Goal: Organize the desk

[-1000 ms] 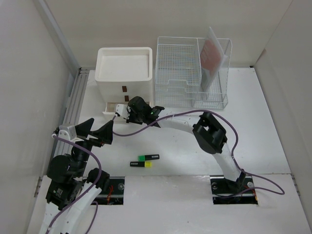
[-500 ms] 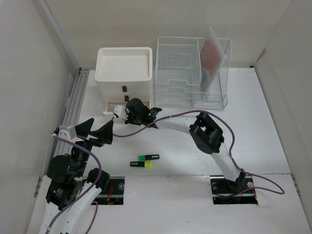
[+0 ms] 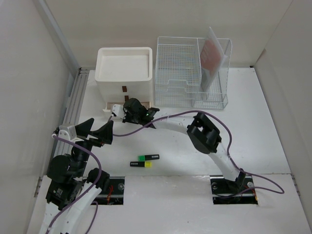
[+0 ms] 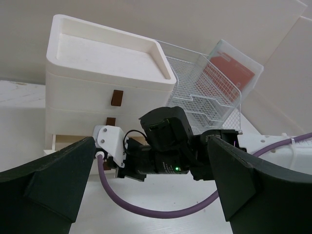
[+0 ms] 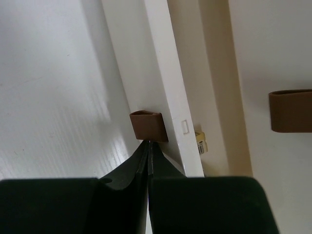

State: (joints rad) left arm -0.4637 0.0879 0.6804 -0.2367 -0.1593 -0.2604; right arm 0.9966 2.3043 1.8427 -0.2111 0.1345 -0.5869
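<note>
On the white desk (image 3: 253, 126) stands a white three-drawer box (image 3: 124, 68); its bottom drawer (image 3: 108, 105) is pulled out a little. My right gripper (image 3: 117, 111) is shut, and its joined tips (image 5: 148, 142) press against that drawer's brown handle (image 5: 148, 126). Nothing is held between the fingers. A small yellow item (image 5: 201, 141) shows inside the drawer gap. My left gripper (image 3: 95, 130) hangs open above the desk's left side, facing the box, and its fingers (image 4: 58, 170) frame the right arm's wrist. A green highlighter (image 3: 148, 157) and a yellow highlighter (image 3: 141, 164) lie near the front.
A wire tray stack (image 3: 178, 73) stands to the right of the box. Beside it, a clear holder carries a reddish booklet (image 3: 213, 53). The middle drawer's brown handle (image 5: 290, 110) is above the bottom one. Beige walls close in the desk; a metal rail (image 3: 73, 102) runs along the left.
My right gripper has moved toward the box with its tips on the handle, and the bottom drawer has slid partly in. The left arm has not moved.
</note>
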